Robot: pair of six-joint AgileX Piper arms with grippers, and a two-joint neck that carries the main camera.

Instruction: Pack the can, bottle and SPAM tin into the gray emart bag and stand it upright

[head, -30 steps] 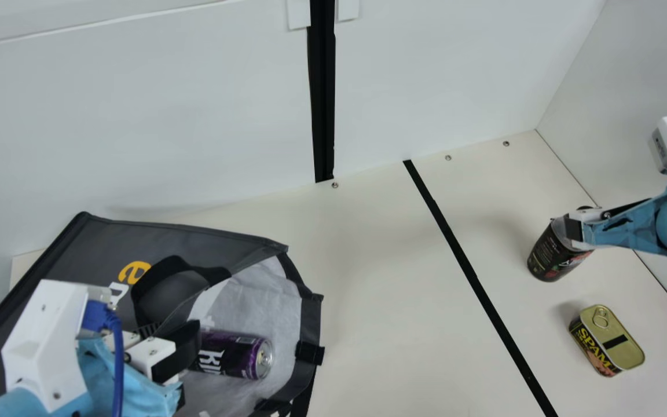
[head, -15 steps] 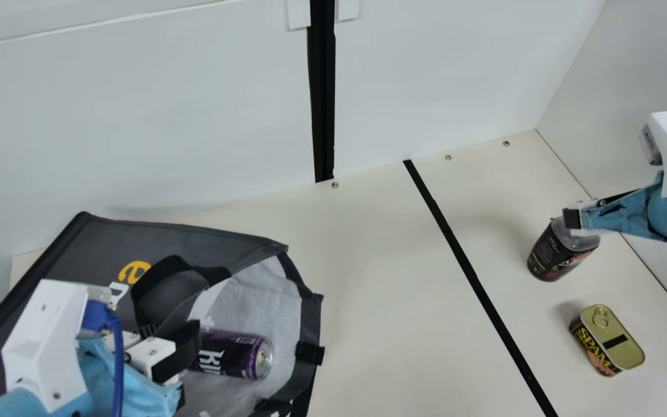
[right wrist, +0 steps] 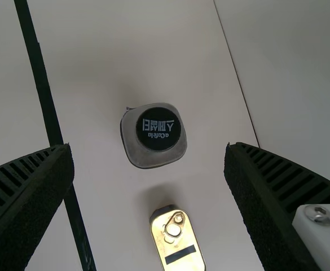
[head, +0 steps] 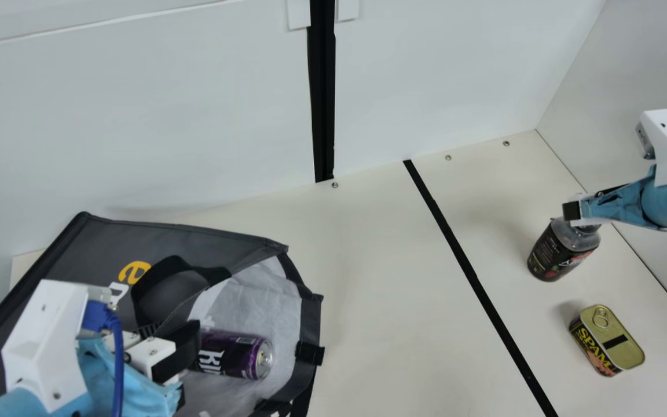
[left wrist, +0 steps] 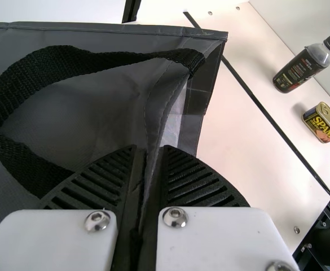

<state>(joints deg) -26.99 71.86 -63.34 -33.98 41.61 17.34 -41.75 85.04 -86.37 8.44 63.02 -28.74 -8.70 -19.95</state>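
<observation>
My left gripper [head: 167,341] is at the opening of the gray emart bag [head: 194,234], which lies on its side. In the left wrist view the gripper [left wrist: 149,151] is closed on the fabric of the bag [left wrist: 105,107]. A purple can [head: 232,354] lies on the pale lining inside the mouth. My right gripper [head: 576,213] is over the standing bottle [head: 558,255]. Seen from the right wrist, the gripper [right wrist: 149,148] stands wide open, with the dark cap of the bottle [right wrist: 158,129] between and below its fingers. The SPAM tin [head: 611,341] rests near the bottle.
A black tape line [head: 472,275] crosses the table between bag and bottle. White walls [head: 438,75] rise behind and at the right. A black strap handle [left wrist: 57,65] loops over the bag's side.
My right gripper has moved sideways and down and uncovered more of the bottle's neck and shoulder. The left arm, bag, can, bottle and tin have kept their places.
</observation>
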